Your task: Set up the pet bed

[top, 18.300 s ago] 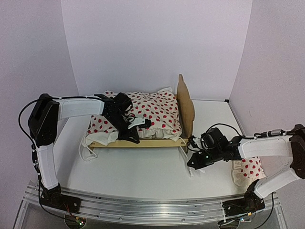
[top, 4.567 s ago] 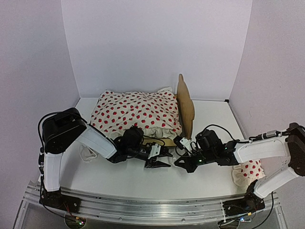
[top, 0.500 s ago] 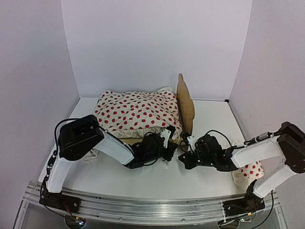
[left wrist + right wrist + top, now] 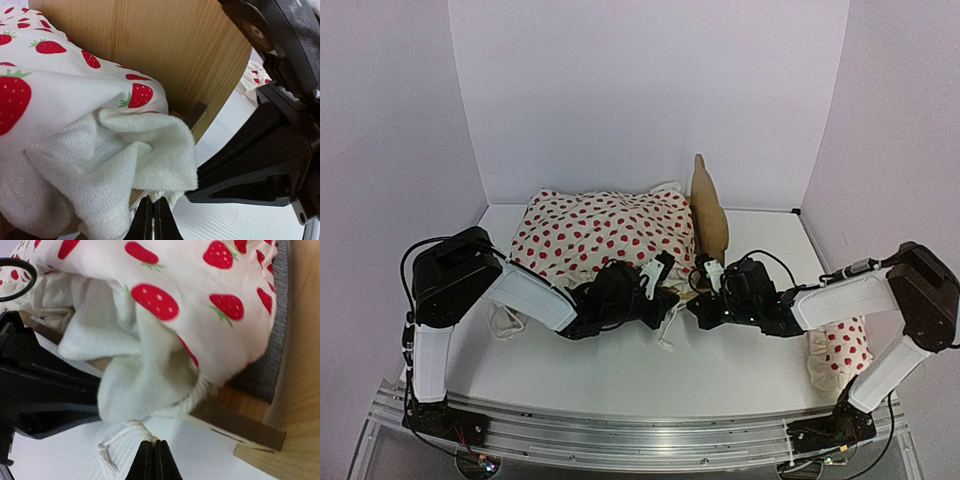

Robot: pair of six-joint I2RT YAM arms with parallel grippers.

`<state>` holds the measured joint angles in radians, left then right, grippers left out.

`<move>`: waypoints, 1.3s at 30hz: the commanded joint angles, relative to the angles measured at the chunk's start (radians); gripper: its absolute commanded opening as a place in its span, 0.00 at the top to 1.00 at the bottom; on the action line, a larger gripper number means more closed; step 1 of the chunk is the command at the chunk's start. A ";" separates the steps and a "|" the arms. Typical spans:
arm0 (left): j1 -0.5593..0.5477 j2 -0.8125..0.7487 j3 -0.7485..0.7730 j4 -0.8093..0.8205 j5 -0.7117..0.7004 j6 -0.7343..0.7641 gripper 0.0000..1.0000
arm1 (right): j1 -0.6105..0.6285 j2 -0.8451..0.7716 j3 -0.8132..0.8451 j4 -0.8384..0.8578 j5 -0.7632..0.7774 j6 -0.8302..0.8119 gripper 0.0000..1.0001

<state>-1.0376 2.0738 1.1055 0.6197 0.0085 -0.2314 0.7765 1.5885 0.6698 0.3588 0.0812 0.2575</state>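
Your left claw (image 4: 152, 217) and right claw (image 4: 152, 455), both pinched shut on thin white cord, meet at the near corner of the bed (image 4: 708, 215), at the back of the surface (image 4: 620, 370). The duvet (image 4: 605, 235) covers it. The pillow (image 4: 845, 350), lying off to the right, looks not yet placed.

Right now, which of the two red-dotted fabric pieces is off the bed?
The small pillow, lying on the table at far right. The large duvet lies spread over the pet bed.
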 commanded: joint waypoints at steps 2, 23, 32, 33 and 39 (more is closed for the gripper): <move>0.004 -0.067 -0.027 -0.023 0.129 0.010 1.00 | -0.002 0.060 0.082 0.007 -0.039 -0.039 1.00; 0.042 -0.108 -0.072 -0.159 0.290 0.159 0.86 | -0.061 0.258 0.091 0.316 -0.355 0.007 1.00; 0.050 -0.249 -0.211 -0.192 0.443 0.591 0.63 | -0.072 0.313 0.110 0.340 -0.360 -0.001 1.00; 0.051 -0.264 -0.232 -0.188 0.439 0.648 0.62 | -0.073 0.314 0.111 0.342 -0.363 0.000 1.00; 0.089 -0.278 -0.340 -0.037 0.373 1.043 0.57 | -0.074 0.301 0.105 0.342 -0.397 -0.001 1.00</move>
<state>-0.9807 1.8101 0.8079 0.4758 0.4155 0.4874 0.7149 1.8893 0.7479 0.6443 -0.2878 0.2630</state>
